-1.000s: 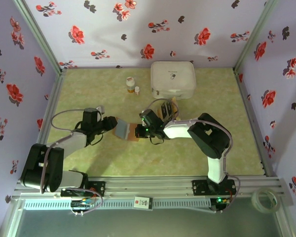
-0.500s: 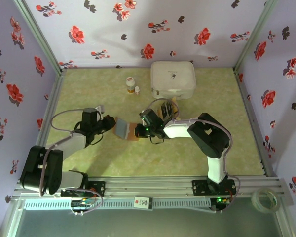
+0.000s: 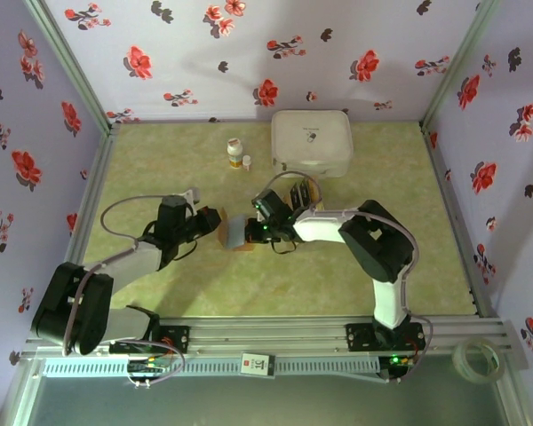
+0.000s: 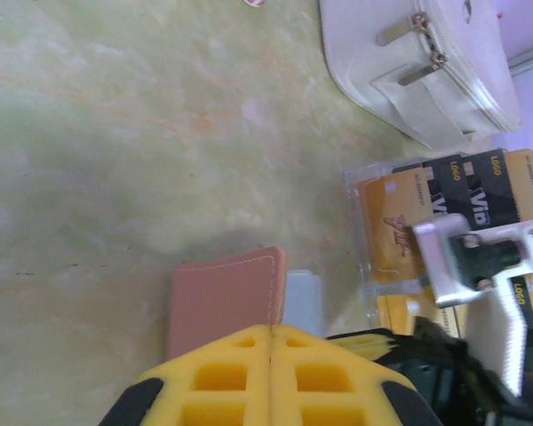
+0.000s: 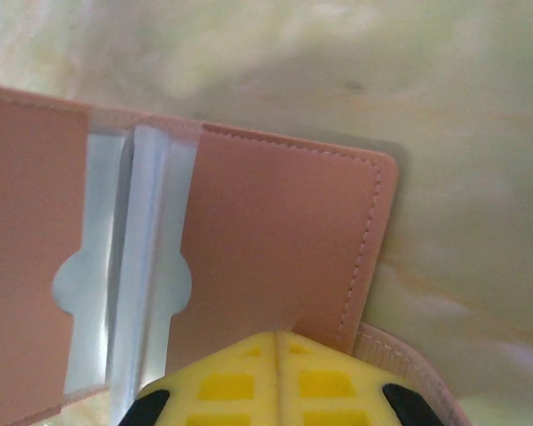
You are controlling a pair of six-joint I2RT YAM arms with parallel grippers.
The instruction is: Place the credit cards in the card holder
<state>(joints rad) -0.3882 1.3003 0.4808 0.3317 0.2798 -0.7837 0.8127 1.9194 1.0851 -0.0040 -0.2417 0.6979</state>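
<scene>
Over on the left, the left arm reaches in from the bench's (image 3: 382,266) near left corner, and the left fingers (image 4: 213,382) are clenched tight, yellow pads meeting along one seam with a reddish-brown leaf of the card holder (image 3: 231,231) standing just beyond the fingertips. The card holder sits about mid-bench, a touch left of centre, raised and tilted between the two arms; the left wrist view catches its stitched brown flap (image 4: 220,297) standing edge-on with a sliver of grey lining beside it. Behind it, toward the far edge, two small bottles (image 3: 235,153) stand close together. Moving right, the right fingers (image 5: 338,386) are pressed together too, gripping the lower edge of the opposite brown leaf (image 5: 275,231), and from there the holder is spread open, grey pockets with a rounded notch showing to the left of that leaf. Just past the right fingers, toward the far edge, the credit cards (image 4: 395,222) lie side by side, tan-gold ones and black ones with pale lettering, near the holder but not in it. Beyond them, a large white box (image 3: 311,140) sits at the far edge, right of the middle.
</scene>
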